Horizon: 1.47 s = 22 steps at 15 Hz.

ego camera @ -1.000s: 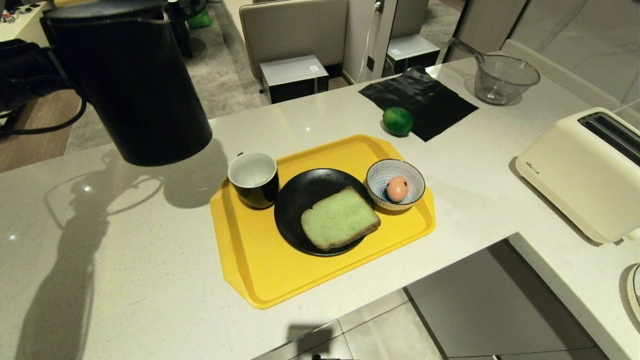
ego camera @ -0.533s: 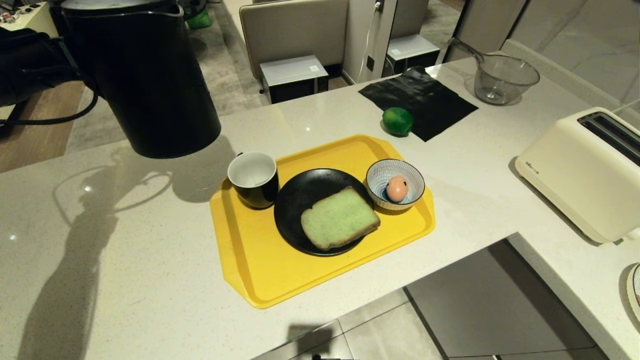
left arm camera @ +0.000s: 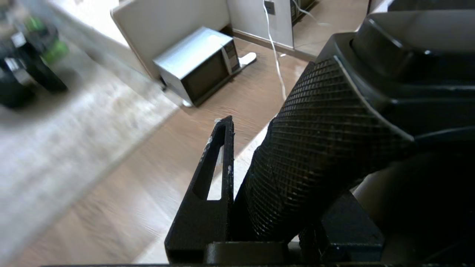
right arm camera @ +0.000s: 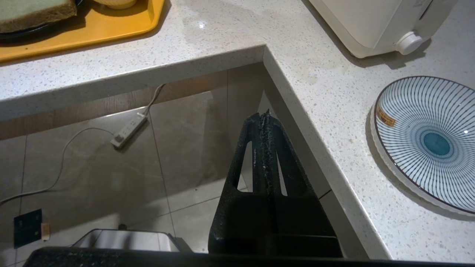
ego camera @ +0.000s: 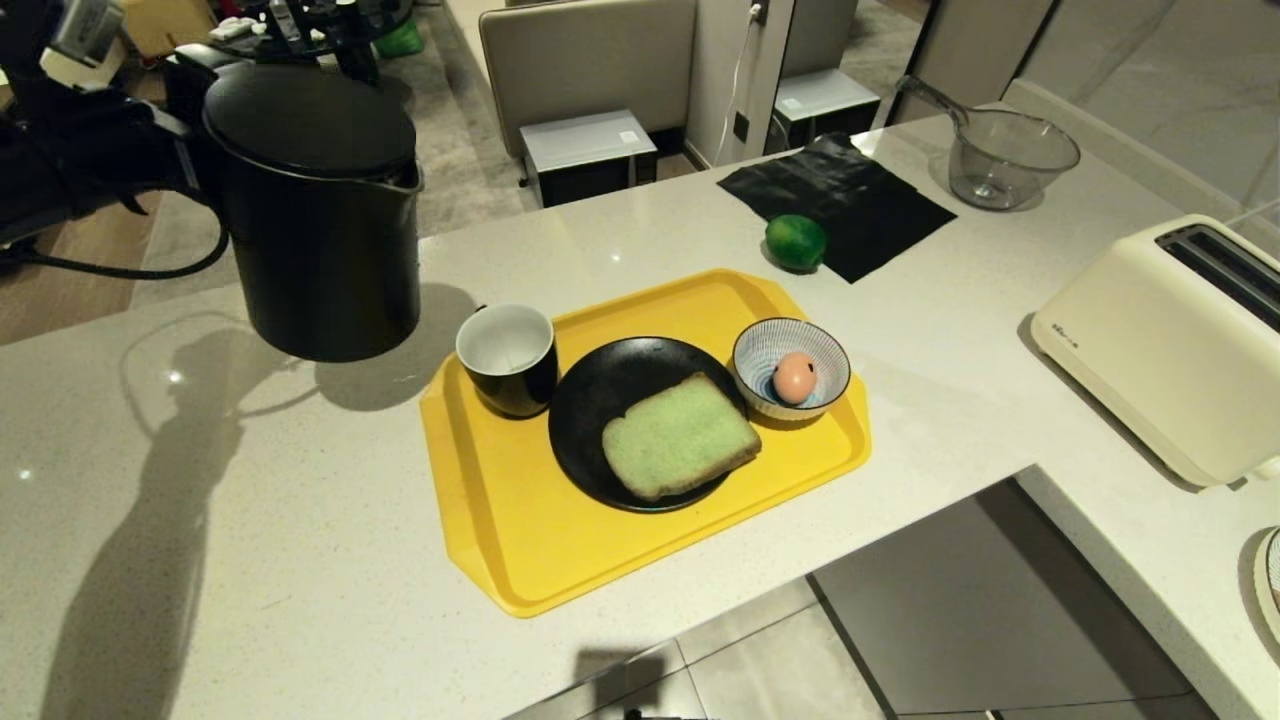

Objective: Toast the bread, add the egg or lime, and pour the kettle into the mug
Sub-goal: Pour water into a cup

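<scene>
Kettle in my left grip, upright beside the mug; pour judged still to come.

My left gripper [left arm camera: 237, 207] is clamped on the textured handle of the kettle [ego camera: 318, 215], which stands upright, long axis vertical, just off the yellow tray [ego camera: 520, 560] on its left side. The mug [ego camera: 506, 357] sits on that tray's far-left corner, just to the kettle's right, mouth up. I cannot tell whether the base touches the counter. I judge a pour would need the spout tilted rightward over the mug. The bread [ego camera: 680, 436] and the egg [ego camera: 794, 378] lie further right on the tray. My right gripper [right arm camera: 264, 122] is pressed together, empty, below the counter edge.
</scene>
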### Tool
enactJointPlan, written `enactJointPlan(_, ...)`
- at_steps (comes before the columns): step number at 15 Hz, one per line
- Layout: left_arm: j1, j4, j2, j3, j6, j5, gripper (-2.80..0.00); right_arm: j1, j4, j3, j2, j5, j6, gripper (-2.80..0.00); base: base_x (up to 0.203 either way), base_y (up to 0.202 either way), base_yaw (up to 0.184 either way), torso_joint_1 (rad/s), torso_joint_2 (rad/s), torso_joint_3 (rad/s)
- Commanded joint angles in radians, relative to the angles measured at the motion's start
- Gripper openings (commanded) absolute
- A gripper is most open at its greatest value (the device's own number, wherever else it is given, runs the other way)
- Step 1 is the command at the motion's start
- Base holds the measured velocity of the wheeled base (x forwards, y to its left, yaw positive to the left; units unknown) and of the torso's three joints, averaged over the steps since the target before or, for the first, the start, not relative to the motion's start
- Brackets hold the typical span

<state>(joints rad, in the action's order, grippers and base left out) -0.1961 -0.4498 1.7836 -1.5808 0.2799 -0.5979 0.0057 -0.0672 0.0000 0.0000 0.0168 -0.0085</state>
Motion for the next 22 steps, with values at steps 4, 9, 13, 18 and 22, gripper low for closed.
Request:
enactJointPlan(4,0.041,0.123,0.032,-0.087,0.234,0.002,-2.80,0.000,-0.002,0.026,0.002,0.000,-0.001,-2.80,0.000,0.000,0.000,0.000,0.00,0.000)
enactJointPlan(9,0.063,0.195,0.036,-0.115,0.362,0.043,-2.80,0.000,-0.001,0.026,0.002,0.000,-0.001,-2.80,0.000,0.000,0.000,0.000,0.00,0.000)
enactJointPlan(13,0.063,0.285,0.052,-0.157,0.497,0.117,-2.80,0.000,-0.001,0.026,0.002,0.000,-0.001,-2.80,0.000,0.000,0.000,0.000,0.00,0.000)
enactJointPlan(18,0.101,0.341,0.069,-0.177,0.661,0.169,-2.80,0.000,0.000,0.026,0.002,0.000,-0.001,-2.80,0.000,0.000,0.000,0.000,0.00,0.000)
enactJointPlan(22,0.132,0.342,0.069,-0.187,0.660,0.193,-2.80,0.000,-0.002,0.026,0.002,0.000,-0.001,-2.80,0.000,0.000,0.000,0.000,0.00,0.000)
